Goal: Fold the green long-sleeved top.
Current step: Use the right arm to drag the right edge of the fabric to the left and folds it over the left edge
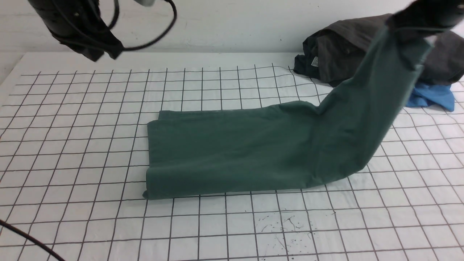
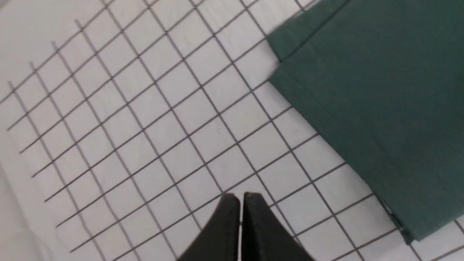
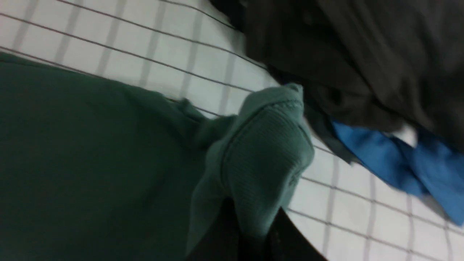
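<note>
– Starting at the far left?
– With a dark cable, slanting across the near corner of the white, grid-marked table. Farther back, up in the air, to the left gripper. Tips together, well apart from the cloth.
– And moving right, to the green long-sleeved top?
– Lies in a long, folded band across the middle of the table. Looks fairly flat there, with layered edges at the left end and a small bit poking out at the near corner.
– Flat all the way along?
– No. Rises at the right end, sweeping up off the table in a broad, loose slope toward the far right.
– Up to the right gripper?
– Yes, clamped on the top's raised end, high above the table. Bunches into rounded folds around the fingers. Blurs a little there, too.
– And behind that?
– Over to a dark grey-black heap of clothes, with a small white label at its left side. Then, peeking out beneath the heap, to a bright blue garment.
</note>
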Motion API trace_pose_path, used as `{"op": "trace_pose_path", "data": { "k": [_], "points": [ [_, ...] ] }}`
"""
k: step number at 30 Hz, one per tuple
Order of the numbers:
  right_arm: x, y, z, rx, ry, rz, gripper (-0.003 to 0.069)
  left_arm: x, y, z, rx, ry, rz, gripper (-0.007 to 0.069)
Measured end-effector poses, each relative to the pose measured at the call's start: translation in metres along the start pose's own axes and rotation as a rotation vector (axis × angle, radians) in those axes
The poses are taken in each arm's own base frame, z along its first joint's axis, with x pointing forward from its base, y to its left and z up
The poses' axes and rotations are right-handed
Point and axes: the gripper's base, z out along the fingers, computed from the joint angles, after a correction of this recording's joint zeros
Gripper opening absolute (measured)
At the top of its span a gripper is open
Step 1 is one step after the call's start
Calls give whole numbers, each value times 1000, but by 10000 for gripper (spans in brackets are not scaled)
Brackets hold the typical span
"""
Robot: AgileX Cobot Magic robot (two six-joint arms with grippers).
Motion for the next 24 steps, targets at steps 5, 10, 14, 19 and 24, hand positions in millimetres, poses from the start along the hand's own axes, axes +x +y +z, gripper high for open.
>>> {"op": "trace_pose_path", "data": {
  "k": [5,10,14,19,24],
  "points": [
    [-23,83,23,-159,-87,-106,27,19,25,-42,-73,-53,-86,-5],
    [-27,160,65,-326,-119,-131,27,34,41,-69,-120,-89,-148,-5],
    [-23,192,86,-393,-118,-137,27,34,40,-72,-108,-102,-156,-5],
    [-11,231,121,-468,-96,-118,27,32,36,-72,-60,-122,-161,-5],
    [-4,239,137,-499,-78,-80,27,31,35,-70,-49,-123,-160,-5]
  ]
}}
